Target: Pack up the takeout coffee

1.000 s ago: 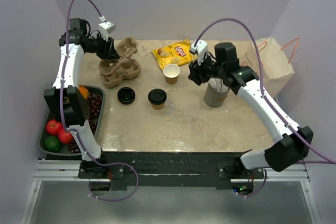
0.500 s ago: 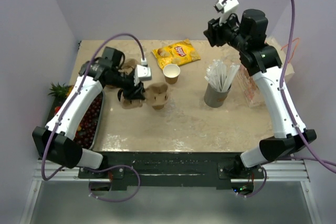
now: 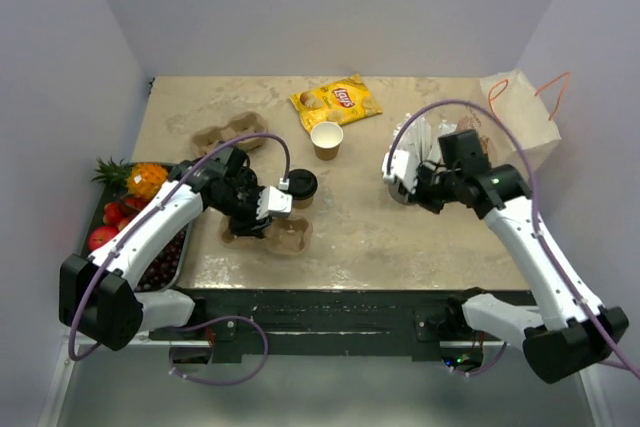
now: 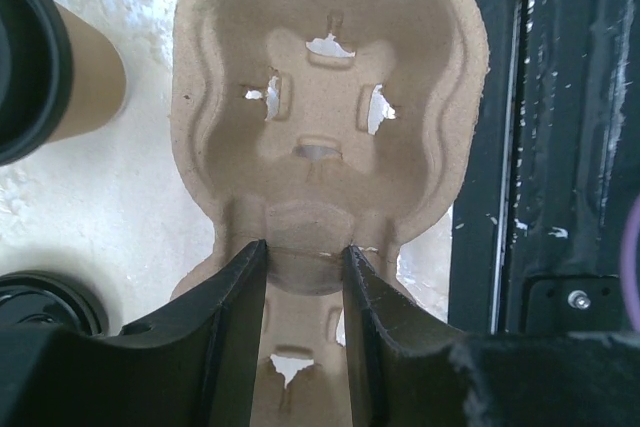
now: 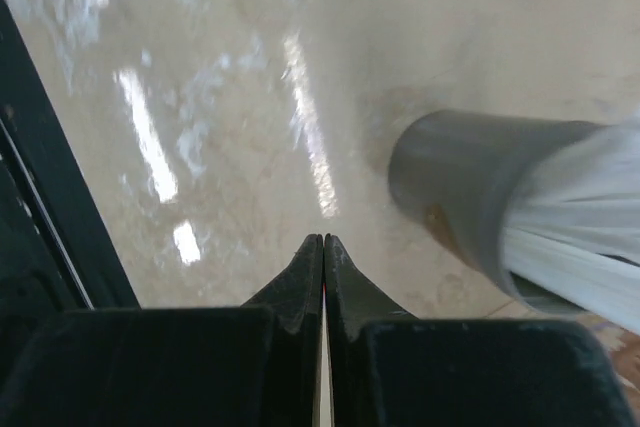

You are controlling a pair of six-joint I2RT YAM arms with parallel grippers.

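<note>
Left gripper (image 4: 305, 252) was, as far as I could see, closed partway on the raised middle ridge of a moulded-pulp carrier (image 4: 325, 97), one dark finger pressed against each side. That carrier was held up above the table (image 3: 380, 237), close to the near edge, both wells empty. Just beside it, on the tabletop, stood the lidded cup (image 3: 300, 186), tan paper under a black lid, upright. A loose black lid (image 4: 40, 302) lay flat on the other side of the left finger; from above the arm hid it. Farther back stood the open cup (image 3: 326, 139), white inside, well apart from the carrier and just in front of a yellow chip bag (image 3: 335, 100).

Over on the right, the right gripper (image 5: 323, 245) hung low over bare tabletop with its fingers pressed flat together and nothing between them. A grey cup (image 5: 460, 177) packed with white wrapped straws (image 5: 580, 237) stood just beside it, not touching.

A second pulp carrier (image 3: 222, 135) sat toward the back left, a paper bag (image 3: 520, 112) at the far right, and a pineapple (image 3: 140, 179) among other fruit off the table's left edge.
</note>
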